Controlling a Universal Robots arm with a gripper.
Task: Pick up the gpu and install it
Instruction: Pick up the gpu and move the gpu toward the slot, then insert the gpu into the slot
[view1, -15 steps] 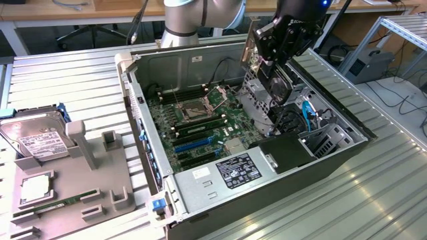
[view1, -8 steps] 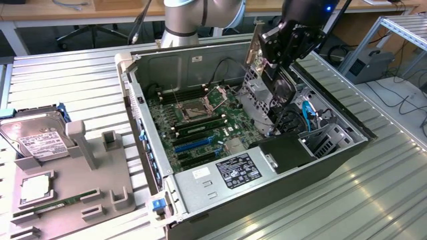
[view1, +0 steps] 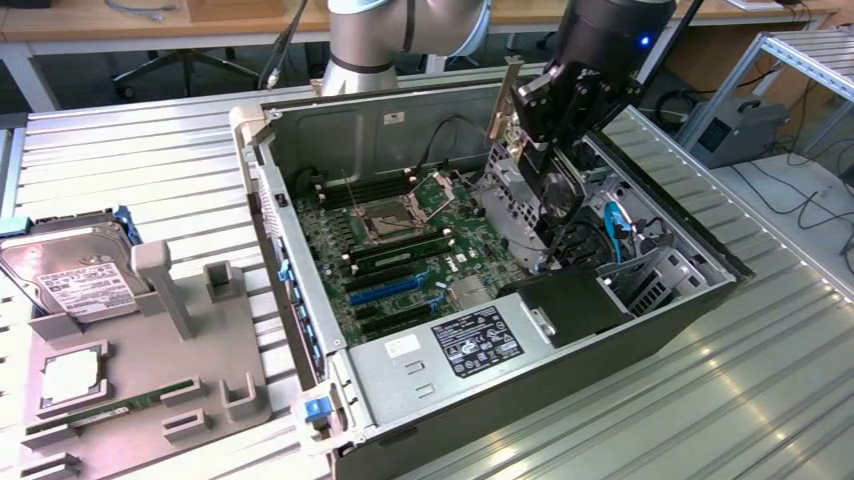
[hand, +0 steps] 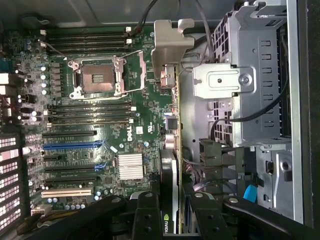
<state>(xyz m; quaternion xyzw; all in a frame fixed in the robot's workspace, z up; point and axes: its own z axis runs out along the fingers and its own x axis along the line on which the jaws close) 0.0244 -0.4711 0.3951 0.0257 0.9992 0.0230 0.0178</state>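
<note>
The gpu (view1: 509, 100) hangs on edge over the open computer case (view1: 274, 215), its silvery bracket pointing up and away from the motherboard (view1: 387, 250). My gripper (view1: 554, 140) is shut on the card from above. In the wrist view the gpu (hand: 172, 125) appears edge-on, with its green board edge and its bracket at the far end. The gripper (hand: 172, 212) has its black fingers (hand: 149, 212) on both sides of the card. The card hovers between the motherboard (hand: 100, 100) and the metal drive cage (hand: 250, 75), to one side of the blue expansion slot (hand: 70, 146).
A power supply (view1: 467, 345) fills the case's near corner. At the exterior view's left, a grey fixture tray (view1: 160, 370) carries a silver hard drive (view1: 74, 275) and a green memory stick (view1: 94, 412). Cables run beside the drive cage.
</note>
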